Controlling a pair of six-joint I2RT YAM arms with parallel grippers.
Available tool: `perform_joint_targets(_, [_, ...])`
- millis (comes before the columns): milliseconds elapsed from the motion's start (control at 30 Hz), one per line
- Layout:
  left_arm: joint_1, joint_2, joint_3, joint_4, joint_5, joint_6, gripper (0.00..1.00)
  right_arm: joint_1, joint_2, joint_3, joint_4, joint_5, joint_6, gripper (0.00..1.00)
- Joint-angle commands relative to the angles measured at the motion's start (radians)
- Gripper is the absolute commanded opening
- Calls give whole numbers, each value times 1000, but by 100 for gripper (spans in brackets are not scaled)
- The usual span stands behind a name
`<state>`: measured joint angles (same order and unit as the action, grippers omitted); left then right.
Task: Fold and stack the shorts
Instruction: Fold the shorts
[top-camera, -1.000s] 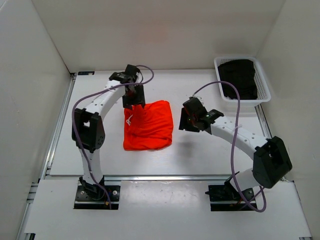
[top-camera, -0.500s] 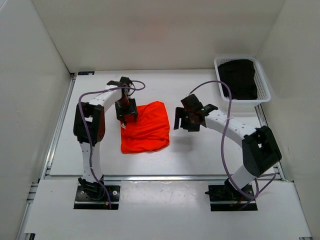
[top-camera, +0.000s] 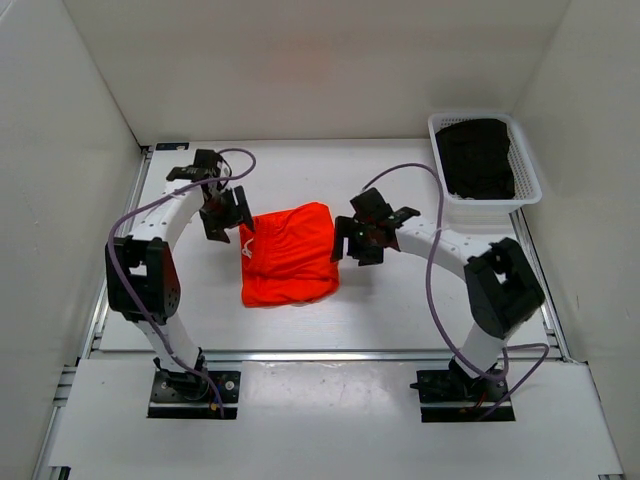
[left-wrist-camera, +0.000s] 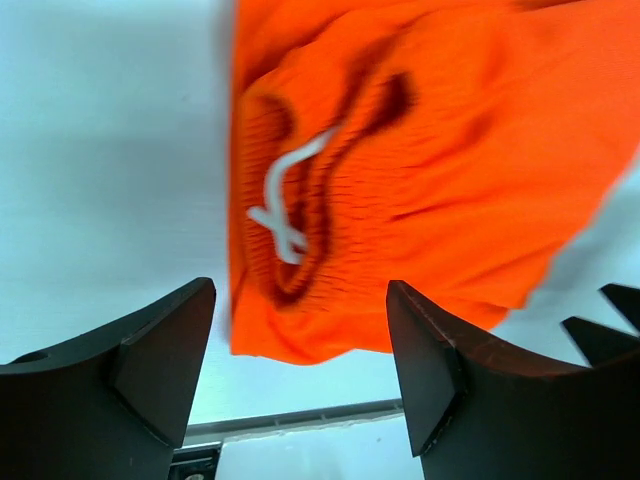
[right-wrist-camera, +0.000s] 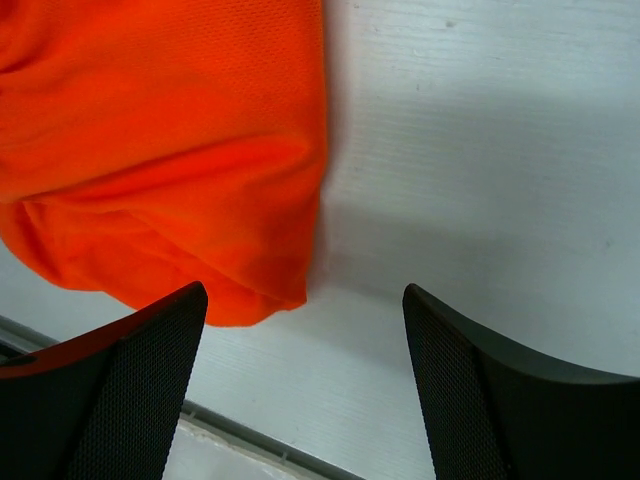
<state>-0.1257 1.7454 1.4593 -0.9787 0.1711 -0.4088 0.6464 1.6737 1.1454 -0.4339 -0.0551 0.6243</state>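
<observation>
The left gripper hovers wide open and empty just off the far-left corner of the shorts. They lie folded on the table, long axis near to far. The right gripper, equally spread and empty, flanks their right edge.
</observation>
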Motion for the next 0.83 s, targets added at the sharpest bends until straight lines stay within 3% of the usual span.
perform_joint_targets(0, [15, 17, -82, 38, 10, -8, 80, 2, 99, 91, 29, -80, -15, 84])
perform_joint_targets(133, [37, -42, -116, 48, -1, -8, 77, 2, 69, 117, 7, -23, -15, 82])
perform_joint_targets(233, [47, -143, -125, 38, -40, 17, 77, 12, -36, 90, -35, 108, -15, 84])
perform_joint_targets(367, [47, -304, -145, 29, -100, 36, 87, 12, -208, 33, -118, 352, -15, 89])
perform_joint_targets(500, [47, -470, -183, 20, -119, 36, 88, 12, -394, -35, -242, 561, 23, 89])
perform_joint_targets(800, [47, -719, -212, 0, -50, 5, 89, 12, -777, -151, -448, 725, 89, 90])
